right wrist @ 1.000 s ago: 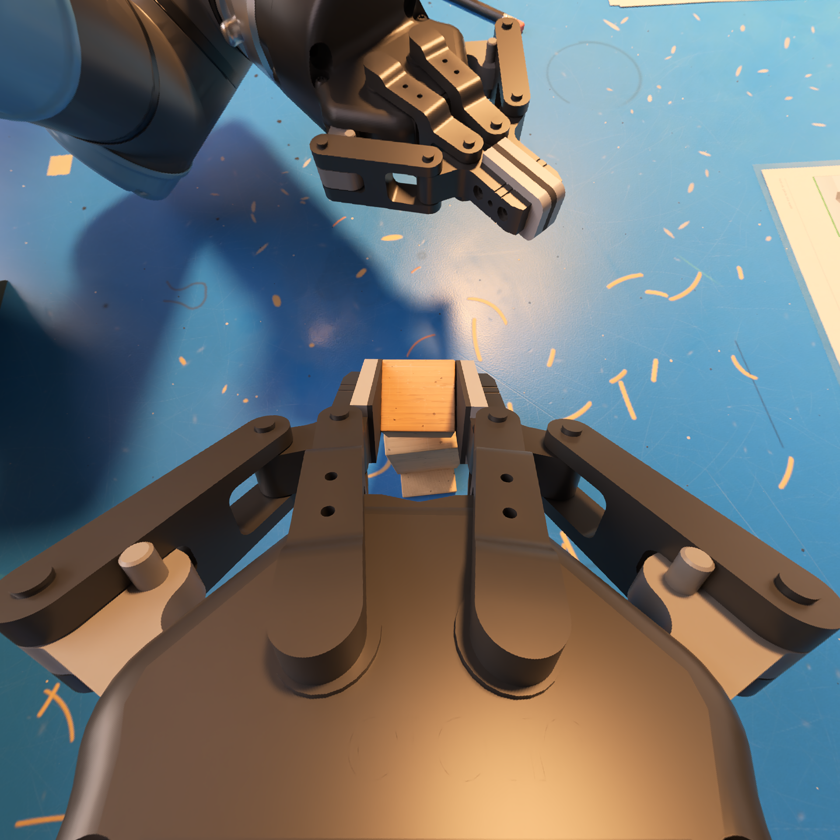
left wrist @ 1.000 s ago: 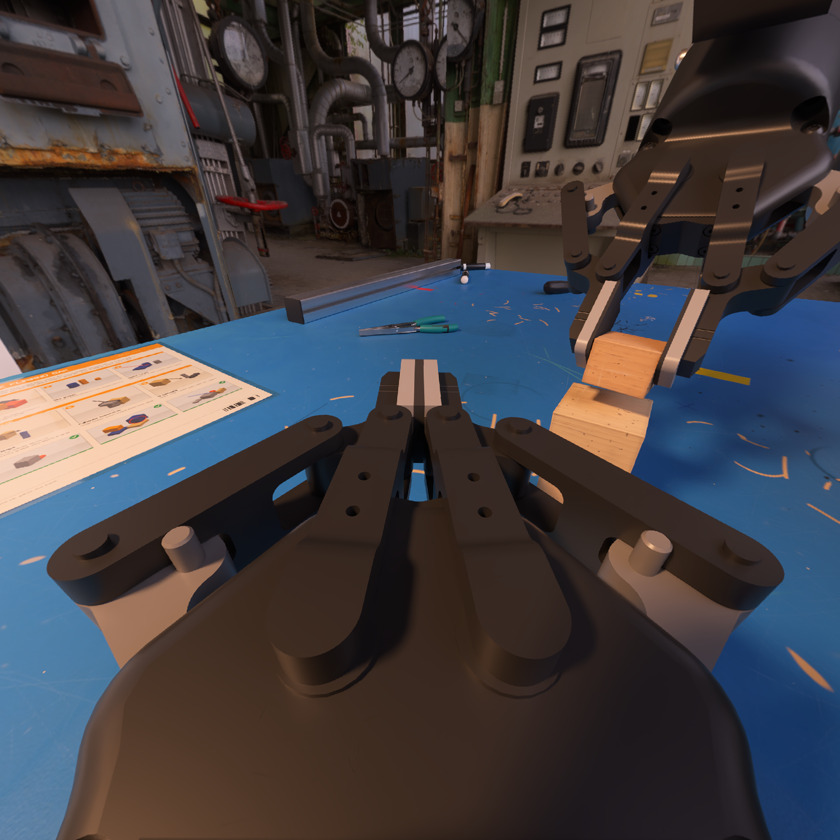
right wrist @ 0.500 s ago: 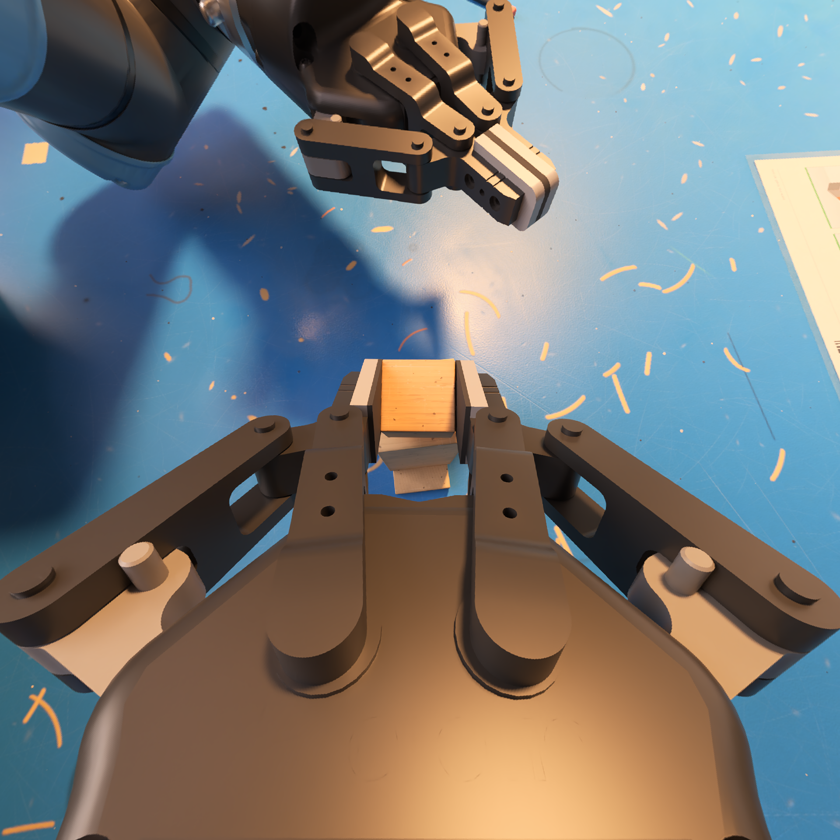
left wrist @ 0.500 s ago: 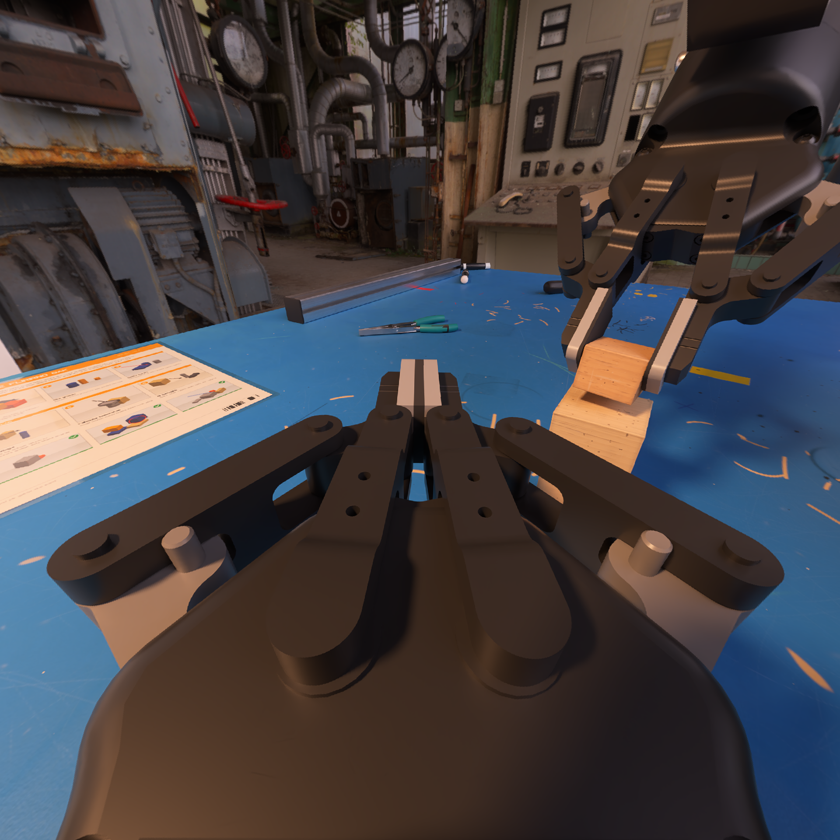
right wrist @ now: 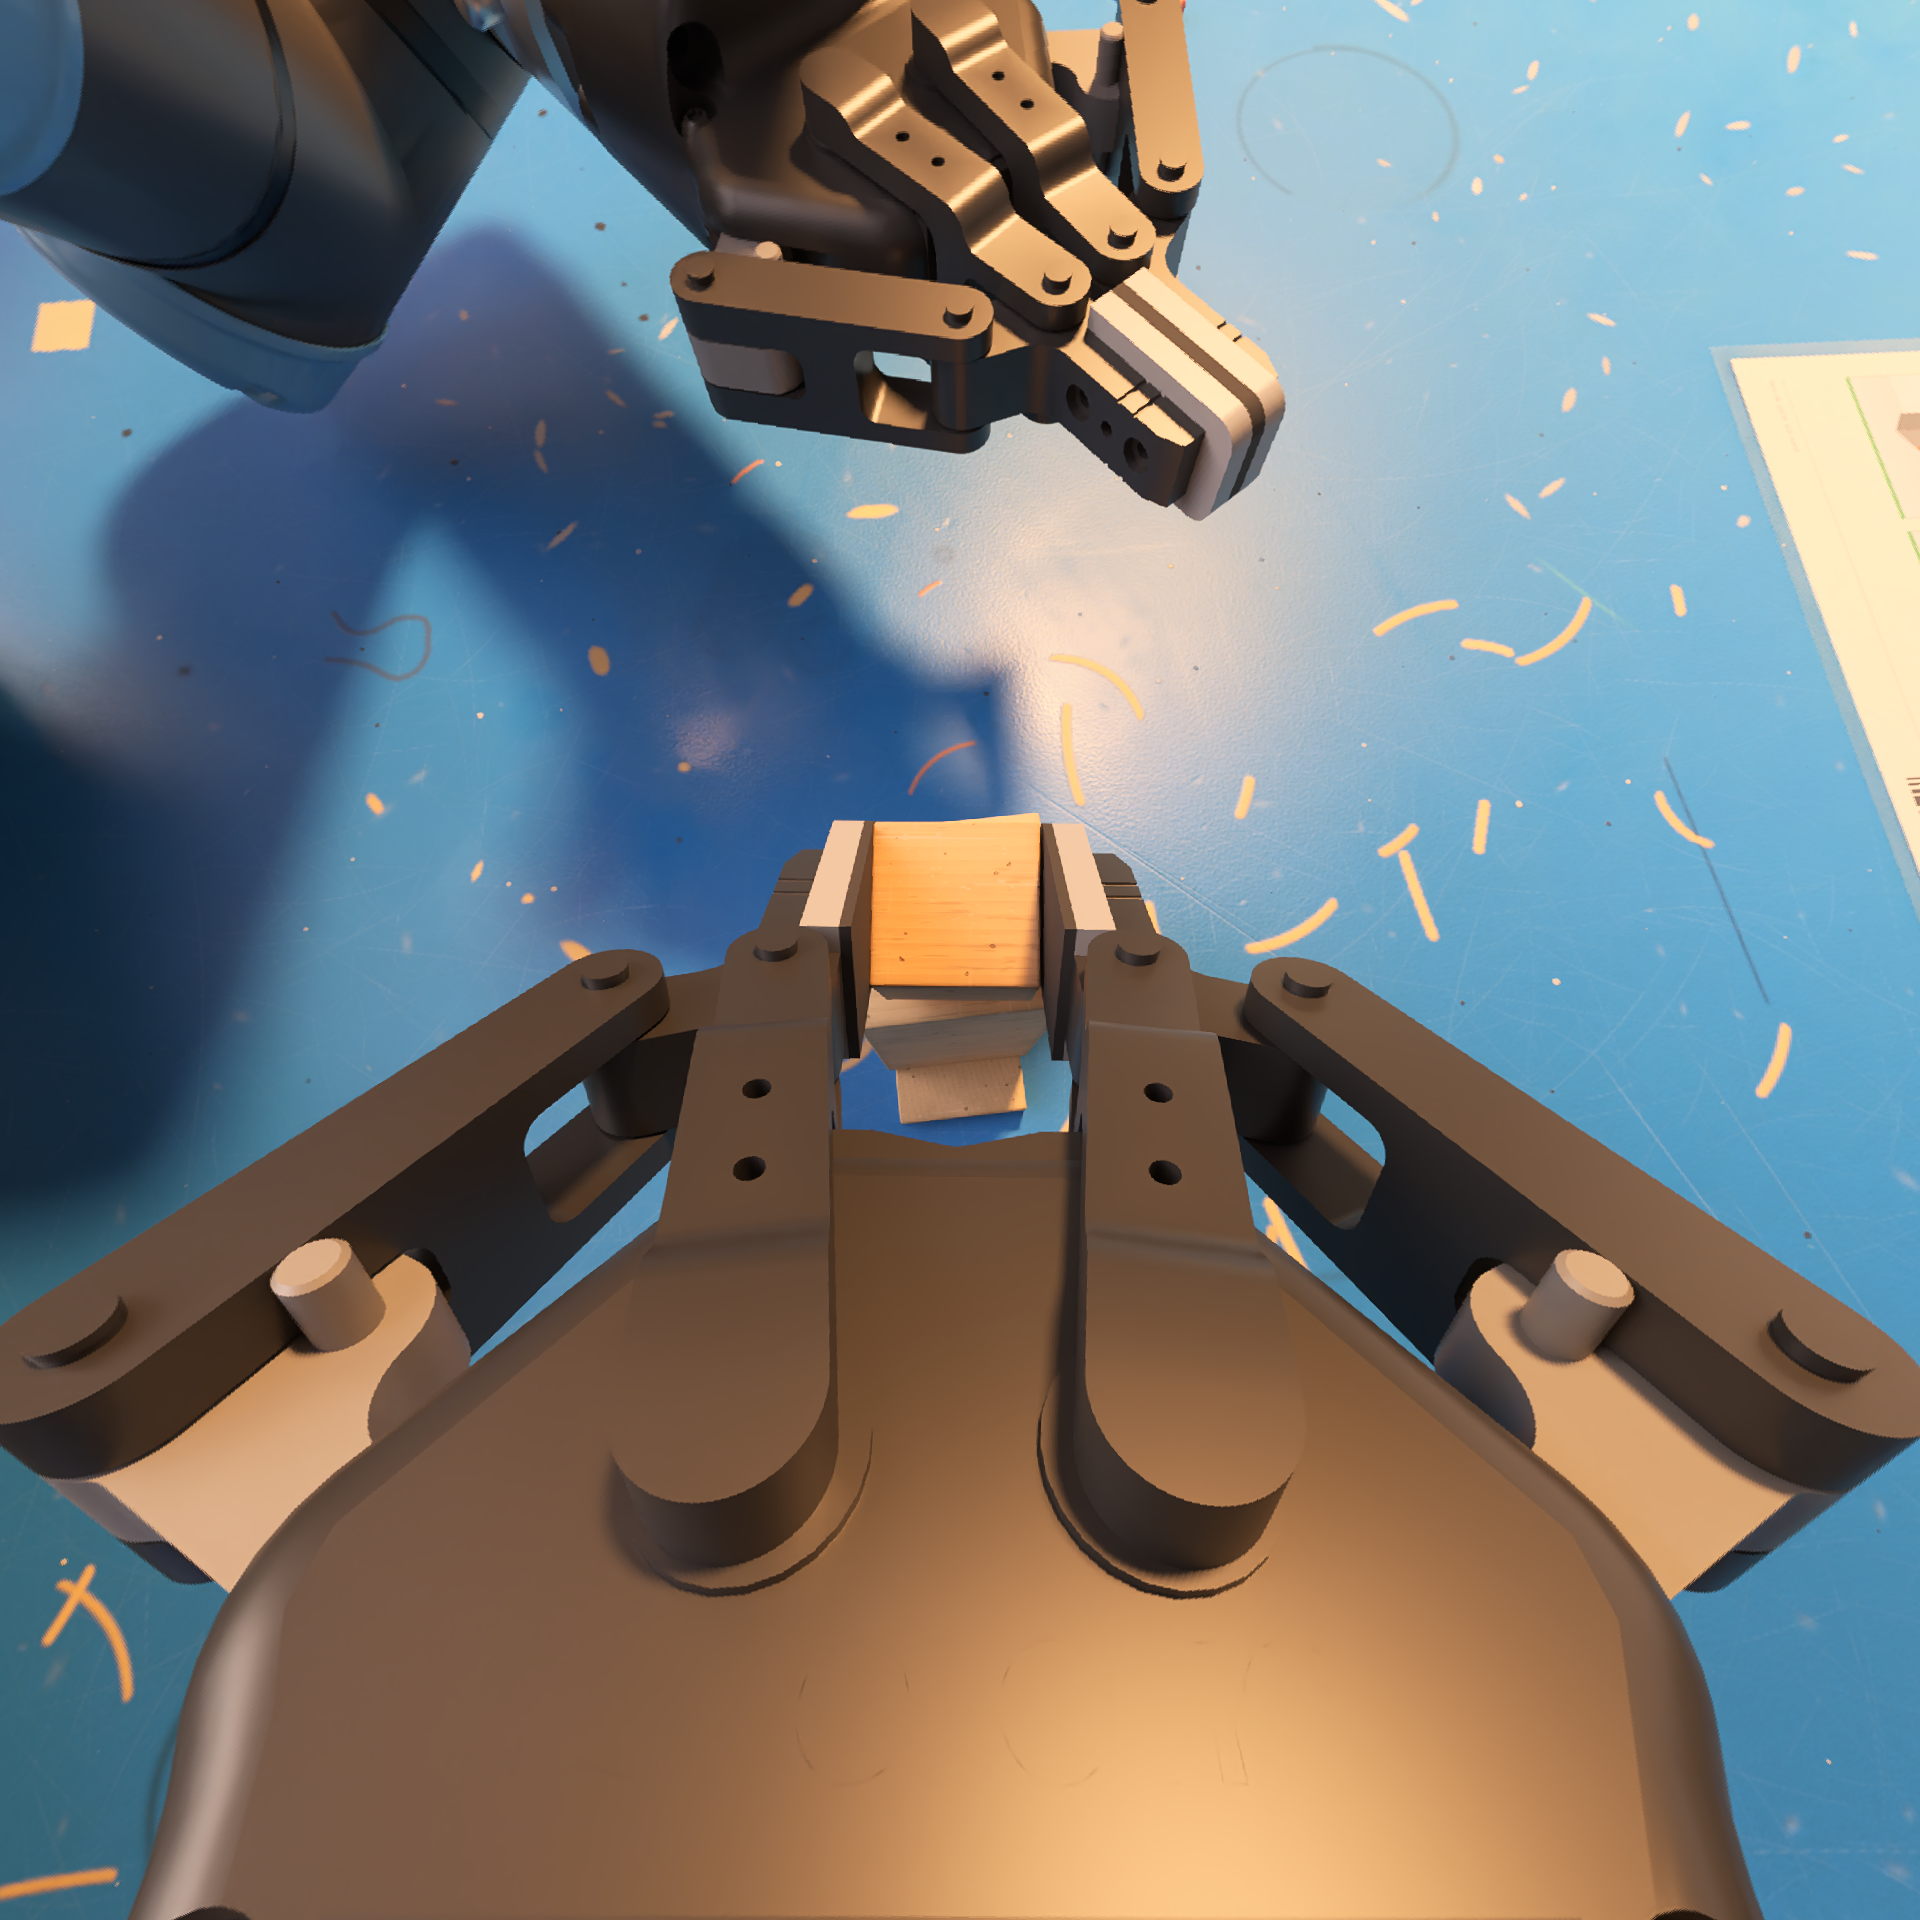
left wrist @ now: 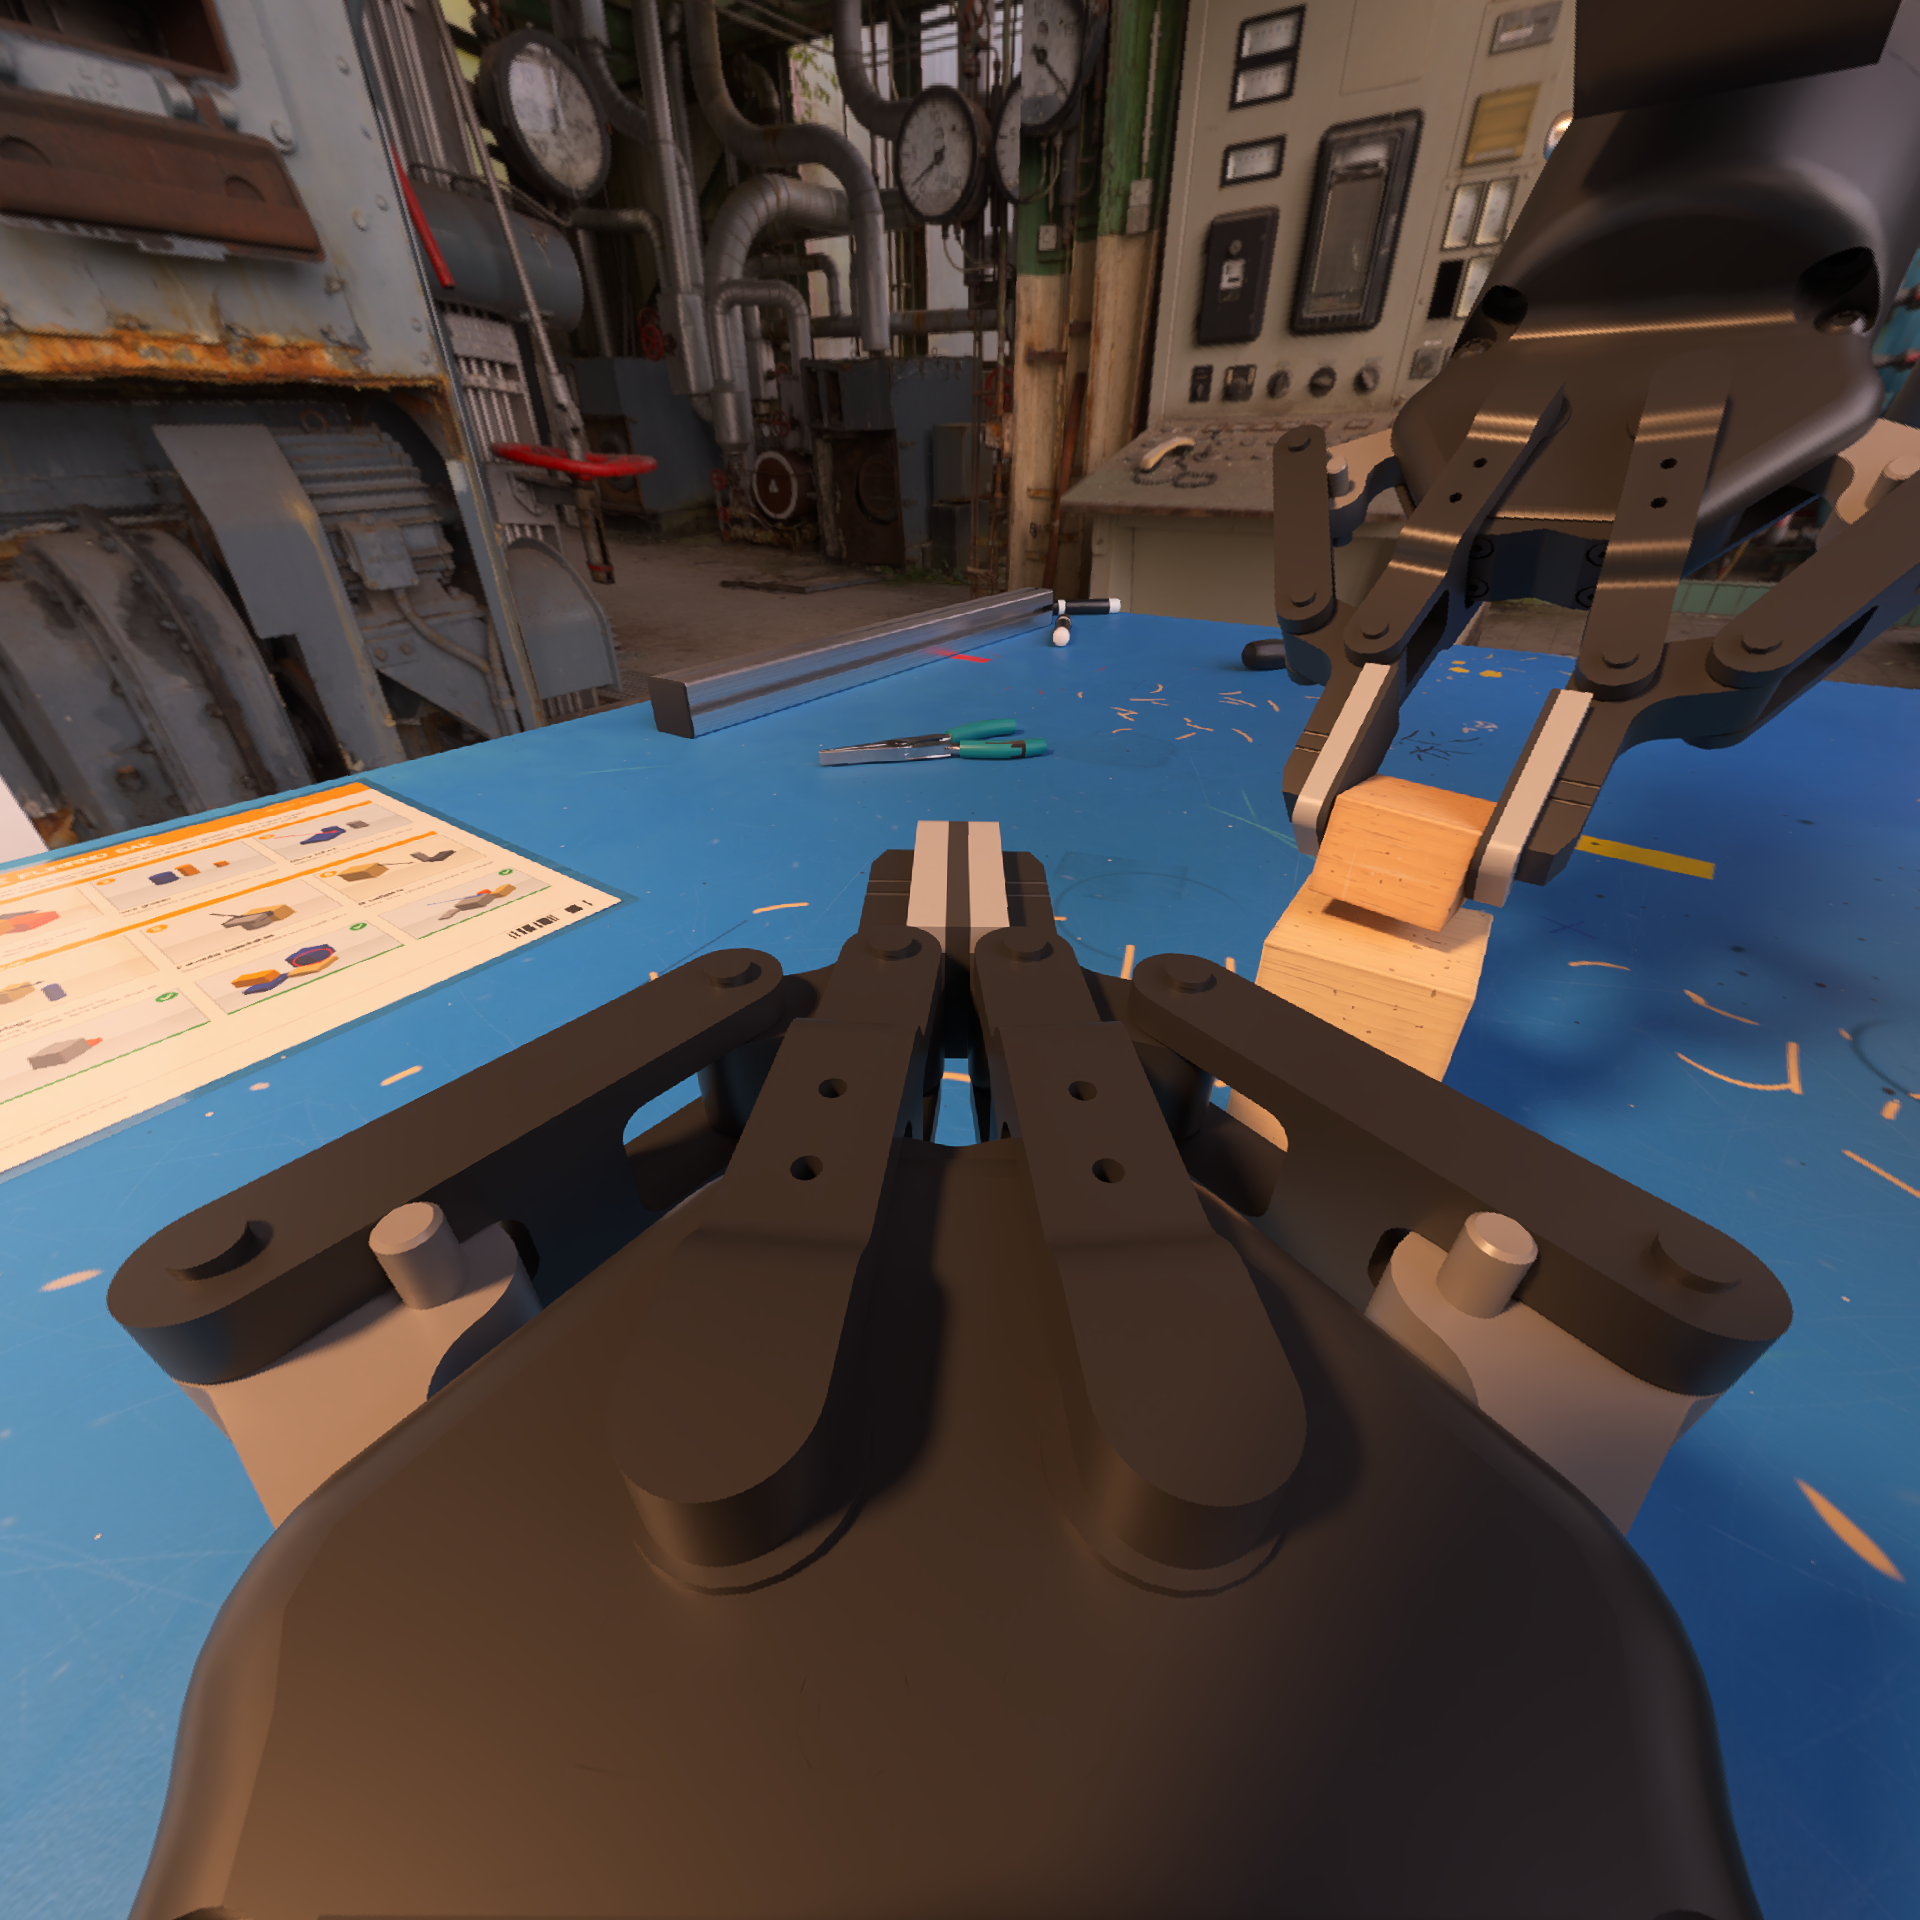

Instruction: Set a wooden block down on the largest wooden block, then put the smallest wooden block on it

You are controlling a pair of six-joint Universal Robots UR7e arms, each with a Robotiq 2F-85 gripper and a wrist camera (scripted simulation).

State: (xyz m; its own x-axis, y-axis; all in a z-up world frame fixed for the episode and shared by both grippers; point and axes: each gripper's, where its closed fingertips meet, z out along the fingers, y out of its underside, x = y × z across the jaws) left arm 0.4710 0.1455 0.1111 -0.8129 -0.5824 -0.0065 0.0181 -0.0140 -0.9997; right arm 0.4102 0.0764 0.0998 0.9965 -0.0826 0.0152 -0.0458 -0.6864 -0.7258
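Left wrist view shows your right gripper (left wrist: 1413,831) clamping a small pale wooden cube (left wrist: 1392,862), tilted, one low edge touching the larger pale wooden block (left wrist: 1361,982) stacked on another block, toward its right edge. Level the cube and centre it before you release. Your left gripper (left wrist: 956,873) hovers nearby, jaws pressed together, holding nothing.

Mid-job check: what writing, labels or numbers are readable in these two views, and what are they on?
Instruction sheet: heading and captions too blurred to read.
Wall gauges: dial numbers too small.
Control panel: plates too small.
Held wooden block, lower wooden blocks: no markings.
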